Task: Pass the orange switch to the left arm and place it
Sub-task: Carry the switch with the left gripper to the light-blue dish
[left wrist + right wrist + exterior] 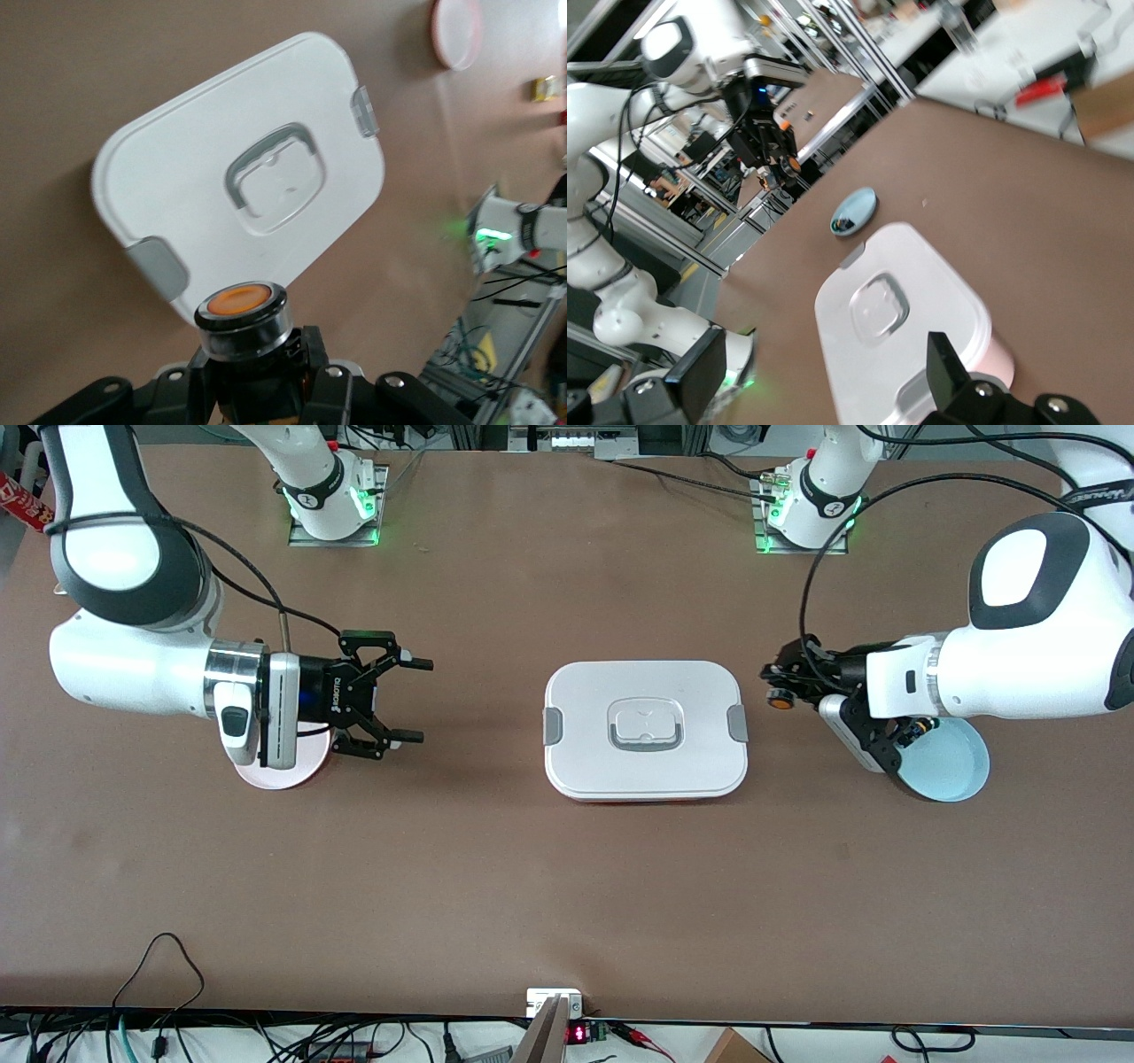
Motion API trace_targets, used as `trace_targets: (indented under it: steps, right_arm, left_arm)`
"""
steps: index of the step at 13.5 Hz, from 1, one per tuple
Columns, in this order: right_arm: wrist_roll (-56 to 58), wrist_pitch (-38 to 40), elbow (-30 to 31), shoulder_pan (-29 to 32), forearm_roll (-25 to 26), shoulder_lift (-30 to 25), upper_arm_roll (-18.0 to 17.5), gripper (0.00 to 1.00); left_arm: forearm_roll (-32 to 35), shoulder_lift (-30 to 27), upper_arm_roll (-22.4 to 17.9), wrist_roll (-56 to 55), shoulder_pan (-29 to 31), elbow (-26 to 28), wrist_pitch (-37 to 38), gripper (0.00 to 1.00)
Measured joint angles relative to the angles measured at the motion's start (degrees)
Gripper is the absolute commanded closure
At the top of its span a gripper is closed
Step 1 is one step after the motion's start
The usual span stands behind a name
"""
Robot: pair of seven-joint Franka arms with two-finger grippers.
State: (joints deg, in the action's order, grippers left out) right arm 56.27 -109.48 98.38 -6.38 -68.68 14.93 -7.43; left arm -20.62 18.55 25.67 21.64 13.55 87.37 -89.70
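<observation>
one orange switch [237, 301], one box [645, 729], two plates.

The table [496, 868] looks matt brown and smooth, like board. The box [645, 731] seems smooth white plastic with a soft sheen and grey plastic clips; the orange switch [241, 312] has a glossy orange cap ringed in shiny black plastic. The arms [1019, 664] wear glossy white shells; the right gripper [403, 700] is matt black.
</observation>
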Motion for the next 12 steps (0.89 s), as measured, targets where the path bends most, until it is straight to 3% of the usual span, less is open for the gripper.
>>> trace_targets:
  steps: [2, 4, 9, 12]
  right_arm:
    - [-17.4, 0.1, -0.3, -0.9, 5.1, -1.5, -0.1, 0.00]
    - [-33.7, 0.4, -0.5, -1.7, 14.7, -2.4, -0.3, 0.00]
    - [-65.4, 8.2, -3.9, -3.7, 53.5, -2.7, -0.5, 0.00]
    - [-72.4, 13.3, -4.4, -5.2, 69.8, -2.9, -0.5, 0.00]
  left_arm:
    - [11.1, 0.6, 0.0, 4.4, 0.2, -0.2, 1.0, 0.71]
    - [21.0, 1.4, 0.0, 11.0, 0.4, -0.2, 1.1, 0.71]
    - [39.3, 3.9, -0.2, 28.1, 4.8, -0.4, -1.8, 0.71]
    - [45.5, 7.4, -0.3, 40.3, 9.3, -0.4, -9.4, 0.71]
